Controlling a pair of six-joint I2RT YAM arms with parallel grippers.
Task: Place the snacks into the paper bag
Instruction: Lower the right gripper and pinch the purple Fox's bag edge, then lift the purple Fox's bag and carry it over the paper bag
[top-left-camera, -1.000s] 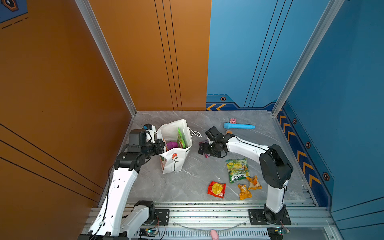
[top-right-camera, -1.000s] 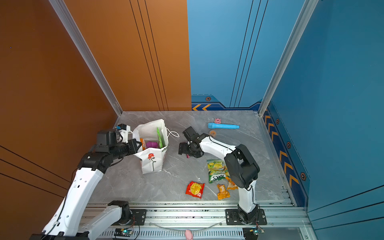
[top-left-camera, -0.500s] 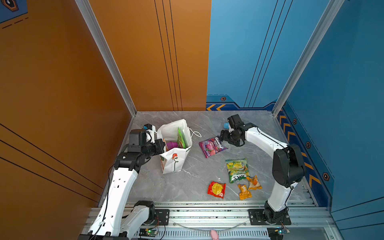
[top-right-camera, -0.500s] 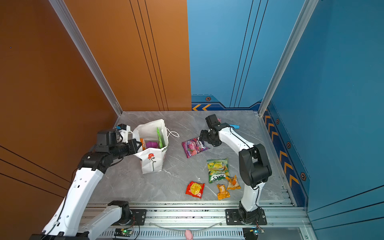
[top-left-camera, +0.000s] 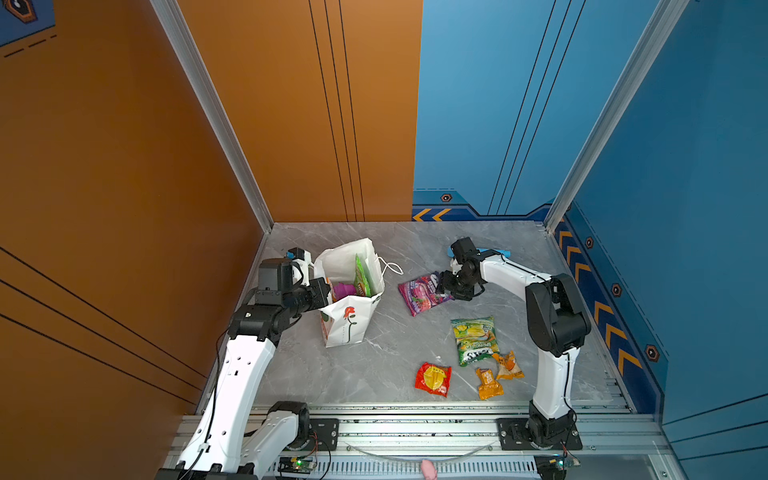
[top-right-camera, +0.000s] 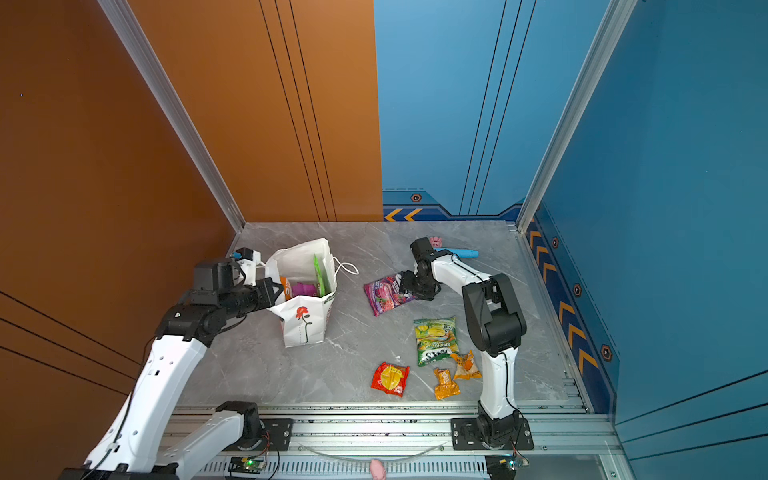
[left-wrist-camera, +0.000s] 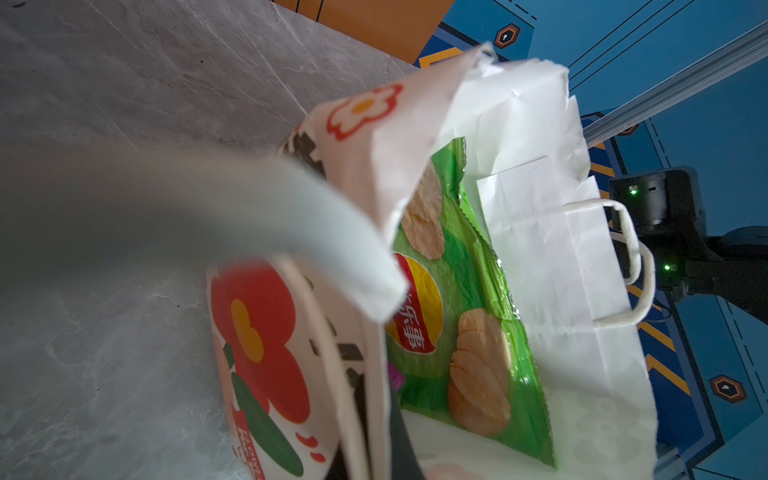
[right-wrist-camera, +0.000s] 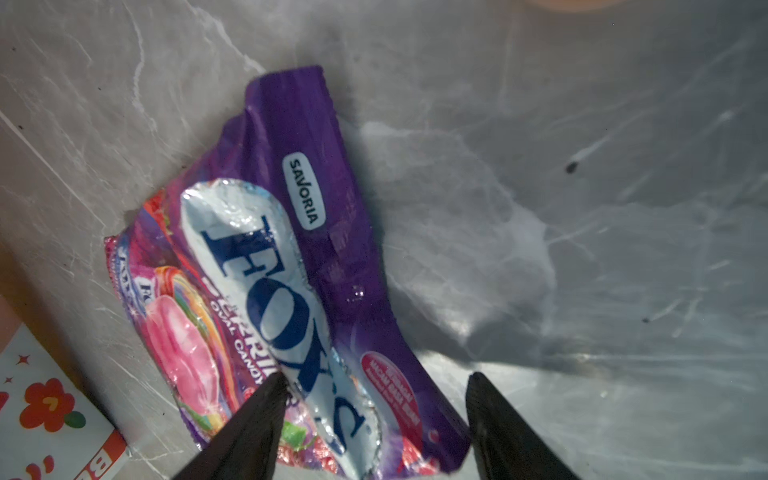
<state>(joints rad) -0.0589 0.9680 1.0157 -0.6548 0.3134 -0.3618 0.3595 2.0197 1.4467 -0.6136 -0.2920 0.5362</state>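
Right hand (right-wrist-camera: 376, 376) low over purple candy packet (right-wrist-camera: 316, 232), jaws apart, straddling its near end; one finger over foil, other just off packet's edge. Nothing gripped yet. Left hand (top-left-camera: 322, 291) clenched on rim of paper bag (top-left-camera: 349, 328), mouth held wide; green chips bag (left-wrist-camera: 457, 291) inside. Judgement: close across flat end seam, since foil is slippery; lift clear before swinging. Packet flat on table (top-left-camera: 374, 374) between bag and right arm, so route to bag mouth is bare. Green packet (top-left-camera: 475, 340), red wrapper (top-left-camera: 433, 378) and orange wrappers (top-left-camera: 489, 382) near front edge, well off route.

1 paper bag (top-left-camera: 347, 328), 8 snacks (top-left-camera: 473, 340), 1 blue cylinder (top-right-camera: 459, 252), 1 pink toy (top-right-camera: 435, 241)
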